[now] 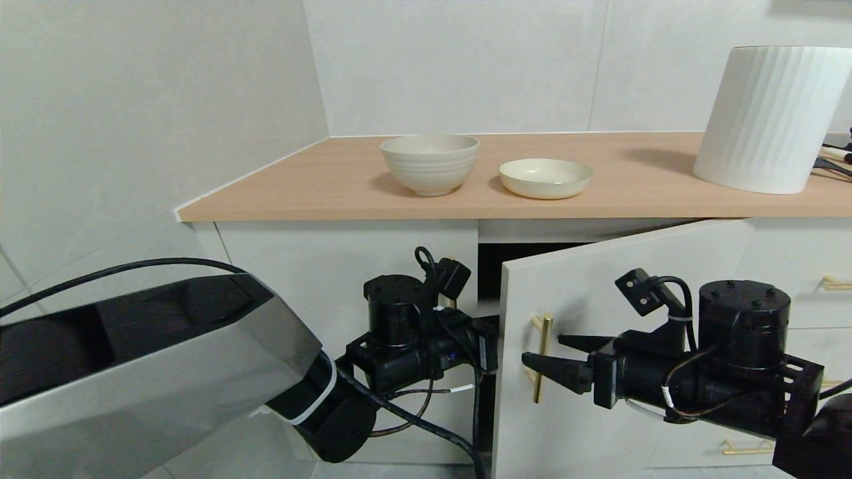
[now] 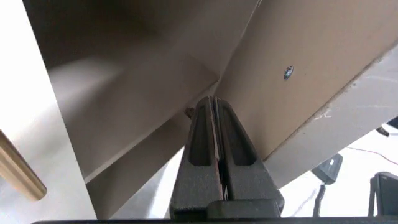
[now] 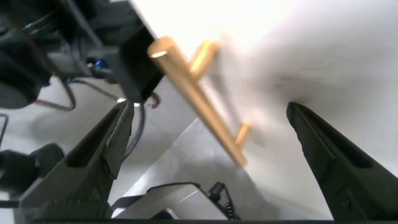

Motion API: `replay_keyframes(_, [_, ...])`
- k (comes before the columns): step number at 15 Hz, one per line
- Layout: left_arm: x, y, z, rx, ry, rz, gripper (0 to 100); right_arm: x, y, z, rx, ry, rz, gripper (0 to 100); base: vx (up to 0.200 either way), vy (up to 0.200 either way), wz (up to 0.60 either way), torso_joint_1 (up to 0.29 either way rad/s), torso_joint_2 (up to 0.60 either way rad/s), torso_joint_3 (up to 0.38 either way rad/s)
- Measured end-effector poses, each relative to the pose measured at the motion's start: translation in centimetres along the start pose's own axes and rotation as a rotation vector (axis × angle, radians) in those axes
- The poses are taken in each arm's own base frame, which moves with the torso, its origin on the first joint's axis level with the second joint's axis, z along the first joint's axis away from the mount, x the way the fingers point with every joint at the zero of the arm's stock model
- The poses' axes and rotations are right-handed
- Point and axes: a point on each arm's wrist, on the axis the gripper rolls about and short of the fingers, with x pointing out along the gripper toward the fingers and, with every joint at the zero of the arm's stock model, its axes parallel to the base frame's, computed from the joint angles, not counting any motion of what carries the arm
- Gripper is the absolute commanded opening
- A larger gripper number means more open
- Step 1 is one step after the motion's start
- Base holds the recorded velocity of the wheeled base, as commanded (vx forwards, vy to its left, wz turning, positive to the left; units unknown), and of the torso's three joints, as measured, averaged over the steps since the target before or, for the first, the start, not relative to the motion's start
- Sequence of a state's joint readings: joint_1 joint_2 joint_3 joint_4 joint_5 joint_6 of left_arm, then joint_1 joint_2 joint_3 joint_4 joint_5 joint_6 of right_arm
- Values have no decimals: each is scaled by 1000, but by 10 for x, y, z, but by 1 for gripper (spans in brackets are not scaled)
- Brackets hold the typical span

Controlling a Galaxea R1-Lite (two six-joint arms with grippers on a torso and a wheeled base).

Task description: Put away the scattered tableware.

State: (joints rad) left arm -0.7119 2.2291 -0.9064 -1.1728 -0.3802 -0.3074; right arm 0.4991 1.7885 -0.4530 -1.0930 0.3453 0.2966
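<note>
Your right claw [image 1: 542,350] sits low in front of the half-open cabinet door [image 1: 599,286]. Its fingers are spread wide on either side of the gold handle [image 1: 540,359], not pinching it. Your left claw [image 2: 215,106] is about level with it, poked into the gap at the door's free edge, fingers pressed together. Past its tip you see a shelf board [image 2: 118,87] inside the cabinet. The tableware is up on the wooden counter [image 1: 299,193]. A ribbed cream bowl [image 1: 430,163] stands upright, with a shallow cream dish [image 1: 546,177] near it to the right, not touching. At far right stands a tall white ribbed container [image 1: 772,120].
</note>
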Motion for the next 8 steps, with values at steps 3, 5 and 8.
replay_keyframes(3, [2,-5,-1,1,4,-31,0,-18,4,-1,-16,-17,-18,100,0,0,0,0,0,0])
replay_keyframes(5, [3,-8,-2,3,6,-51,0,-38,16,-16,-41,24,-2,100,0,0,0,0,0,0])
replay_keyframes(8, [1,-4,2,11,-40,-3,0,-64,35,-46,-100,125,60,100,0,0,0,0,0,0])
